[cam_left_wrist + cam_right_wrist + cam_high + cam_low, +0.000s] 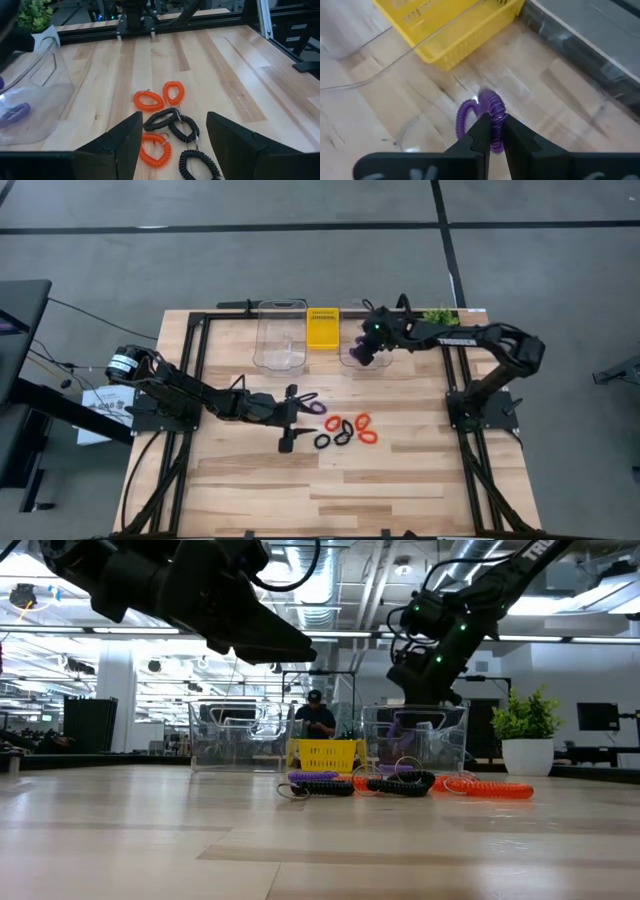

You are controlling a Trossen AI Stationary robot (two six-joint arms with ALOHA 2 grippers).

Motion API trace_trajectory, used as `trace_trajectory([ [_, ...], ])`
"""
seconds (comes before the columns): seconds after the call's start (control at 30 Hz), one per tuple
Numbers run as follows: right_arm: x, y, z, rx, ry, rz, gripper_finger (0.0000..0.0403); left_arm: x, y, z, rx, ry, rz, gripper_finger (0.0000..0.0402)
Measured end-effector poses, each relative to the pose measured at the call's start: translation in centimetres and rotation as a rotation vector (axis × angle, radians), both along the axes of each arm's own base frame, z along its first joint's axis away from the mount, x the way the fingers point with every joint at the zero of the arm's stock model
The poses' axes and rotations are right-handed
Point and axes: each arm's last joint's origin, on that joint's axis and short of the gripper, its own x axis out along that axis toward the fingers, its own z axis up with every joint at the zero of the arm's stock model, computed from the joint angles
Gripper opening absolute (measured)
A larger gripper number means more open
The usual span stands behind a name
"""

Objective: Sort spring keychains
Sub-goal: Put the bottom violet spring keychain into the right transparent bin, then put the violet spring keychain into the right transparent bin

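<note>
Several spring keychains lie flat on the table's middle: orange ones (362,421) (148,100), black ones (343,436) (184,129) and a purple one (312,406). My left gripper (290,420) (172,145) stands open and nearly level just left of them, touching none. My right gripper (363,354) (492,122) is over the right clear bin (352,360) at the far side, shut on a purple spring keychain (470,117). Another purple loop (15,112) shows through that bin's wall. My right gripper pinches the purple keychain's coil (496,111) between its two fingertips. The fingers slant down from above. The rest of the loop (465,117) sticks out past the fingertips. In the low view the purple loop (400,726) hangs inside the bin, above its floor.
A second clear bin (282,335) stands left of a yellow basket (322,327) along the far edge. A potted plant (440,314) sits at the far right corner. Bare wood lies toward the near edge. A person (316,720) stands in the room behind.
</note>
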Motion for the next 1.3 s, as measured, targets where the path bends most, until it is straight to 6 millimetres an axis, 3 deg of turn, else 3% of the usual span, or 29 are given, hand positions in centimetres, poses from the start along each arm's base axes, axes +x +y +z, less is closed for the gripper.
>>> trace_trajectory([
  [0.27, 0.2, -0.1, -0.6, 0.007, 0.013, -0.001, 0.0041, 0.0, 0.0, 0.0, -0.002, 0.001, 0.001, 0.0219],
  [0.93, 0.2, -0.1, -0.2, -0.013, -0.006, 0.004, 0.0111, -0.1, 0.0, -0.2, 0.001, 0.016, 0.001, 0.0219],
  [1.1, -0.1, 0.2, 1.3, -0.040, -0.051, 0.008, 0.0108, -0.3, 0.2, -0.7, 0.016, 0.077, 0.004, 0.0219],
  [1.3, -0.6, 2.1, 4.8, -0.102, -0.160, 0.057, 0.0100, -0.3, 1.1, -1.6, 0.031, 0.149, 0.034, 0.0219],
])
